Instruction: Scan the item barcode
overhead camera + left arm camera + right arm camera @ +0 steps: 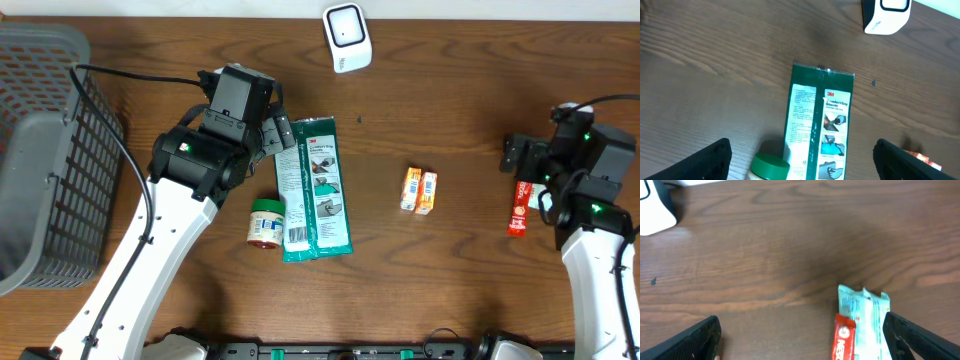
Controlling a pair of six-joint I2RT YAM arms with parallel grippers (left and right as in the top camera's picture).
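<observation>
Red snack packet [860,327] and green-lidded jar [769,167] both cut off below.

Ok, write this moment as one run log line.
left gripper: open, over glove pack | right gripper: open, over red snack bar | scanner: untouched

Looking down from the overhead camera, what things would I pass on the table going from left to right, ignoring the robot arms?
grey basket → jar with green lid → green glove pack → white scanner → pair of orange boxes → red packet
</observation>
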